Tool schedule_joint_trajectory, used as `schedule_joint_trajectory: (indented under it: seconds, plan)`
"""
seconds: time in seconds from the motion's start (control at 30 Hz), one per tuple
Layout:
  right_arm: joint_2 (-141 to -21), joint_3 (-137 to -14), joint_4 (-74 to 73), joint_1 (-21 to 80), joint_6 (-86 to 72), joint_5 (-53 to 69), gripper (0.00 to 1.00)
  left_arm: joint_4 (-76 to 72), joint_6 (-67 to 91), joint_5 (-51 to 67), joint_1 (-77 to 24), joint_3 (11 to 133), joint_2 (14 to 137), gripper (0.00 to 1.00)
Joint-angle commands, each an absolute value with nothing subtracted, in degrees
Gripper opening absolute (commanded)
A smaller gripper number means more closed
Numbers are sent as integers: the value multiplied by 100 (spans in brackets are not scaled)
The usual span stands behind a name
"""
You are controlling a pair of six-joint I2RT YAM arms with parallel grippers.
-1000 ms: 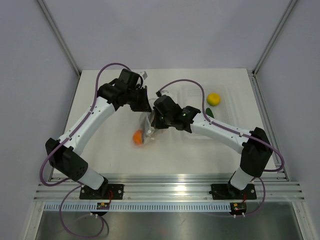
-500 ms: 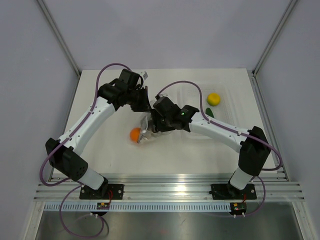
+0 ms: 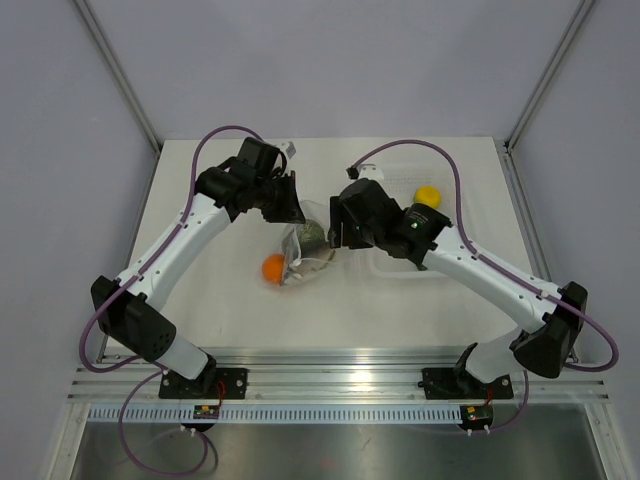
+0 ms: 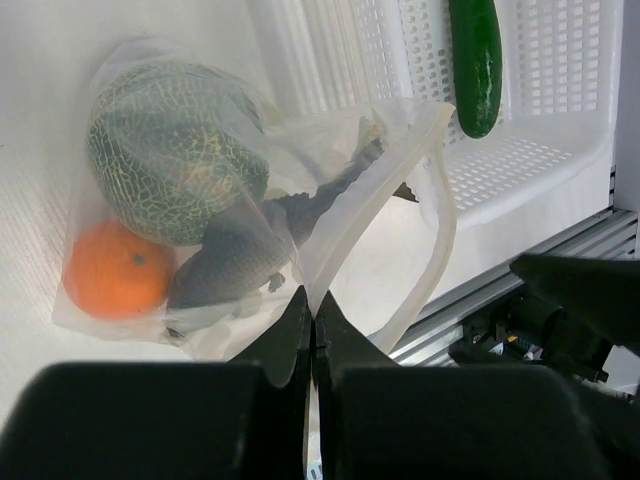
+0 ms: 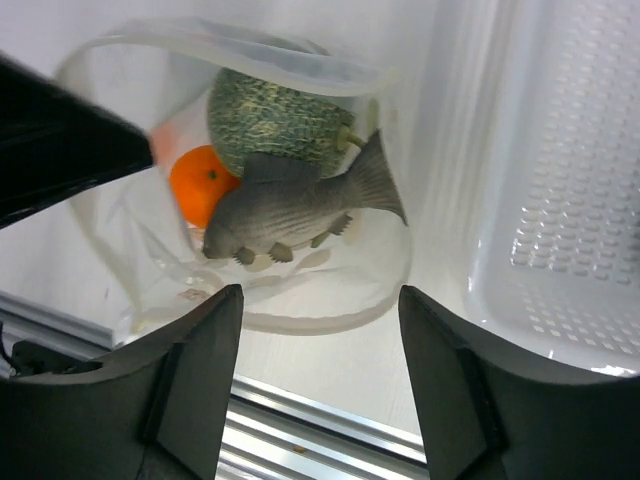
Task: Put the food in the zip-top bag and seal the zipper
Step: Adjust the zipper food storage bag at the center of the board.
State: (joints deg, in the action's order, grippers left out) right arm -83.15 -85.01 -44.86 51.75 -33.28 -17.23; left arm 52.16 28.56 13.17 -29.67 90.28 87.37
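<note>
Your zip-top bag (image 3: 298,256) lies mid-desk (image 3: 225,310), just left of the white tray (image 4: 560,120). Its long axis runs on a diagonal from the closed bottom at the near left to the mouth at the far right, which gapes toward the tray with the zipper (image 4: 441,215) curling round it. Inside, the speckled green ball (image 4: 175,150) sits above the small orange ball (image 4: 118,270). The fish-like piece (image 5: 290,215) lies lengthwise, head toward the bottom and tail toward the mouth. Your left gripper (image 4: 311,300) has its fingers pinched shut on the bag's rim. Your right gripper (image 5: 318,300) hovers over the mouth, fingers spread wide and empty. The cucumber (image 4: 476,60) and lemon (image 3: 427,194) lie in the tray.
</note>
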Motion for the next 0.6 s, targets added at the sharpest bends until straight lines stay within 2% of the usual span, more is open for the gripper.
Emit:
schedule_joint_trajectory:
  seconds: [0.0,0.1,0.23,0.27,0.37,0.4,0.57]
  plan:
    - [-8385,-8166,-4860,4879,-3682,-2048,71,4931,2865,1459,-2944,9097,8473,0]
    - [-8420,-7806,-4668,4668,-3735,-1663,69,4940,2865,1441,-2944,9097,8464,0]
    - [-8569,-7454,-4211,4448,-3700,-1143,53,4948,2883,1441,-2944,9105,8464,0]
    - [-8604,-7462,-4158,4430,-3735,-1134,34,4940,2874,1441,-2944,9105,8464,0]
    - [-8500,-7488,-3859,4430,-3683,-1046,7,4975,2856,1406,-2944,9114,8473,0]
    - [-8447,-7532,-3771,4438,-3622,-1002,2,4992,2839,1398,-2944,9140,8473,0]
    - [-8394,-8647,-3929,4430,-3095,-1309,0,5430,2594,1257,-2901,9965,8718,0]
